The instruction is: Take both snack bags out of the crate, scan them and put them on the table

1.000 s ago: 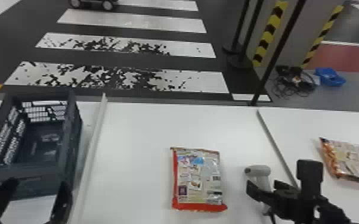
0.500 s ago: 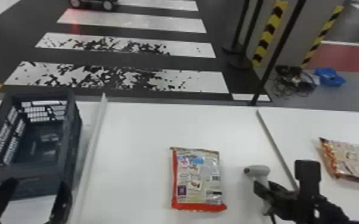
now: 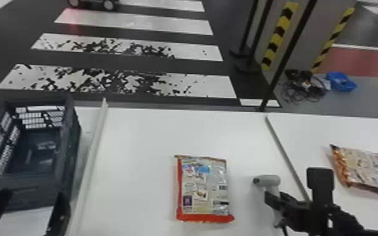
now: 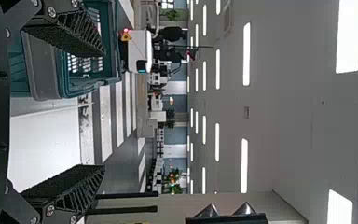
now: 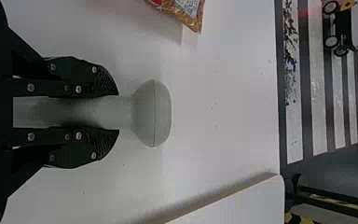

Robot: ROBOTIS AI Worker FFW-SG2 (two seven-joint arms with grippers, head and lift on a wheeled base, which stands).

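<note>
Right wrist view: claw (image 3: 273,199) clasping scanner (image 5: 153,113); left wrist view: ceiling lights (image 4: 246,53).

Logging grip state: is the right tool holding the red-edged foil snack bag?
No, the right tool grips the grey plastic scanner, and the bag lies apart from it on the white table.

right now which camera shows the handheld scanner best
The right wrist view: it shows the handheld scanner closest, its rounded head uncovered and its handle gripped by the right pincer. The head view shows it smaller, its handle partly behind that pincer.
</note>
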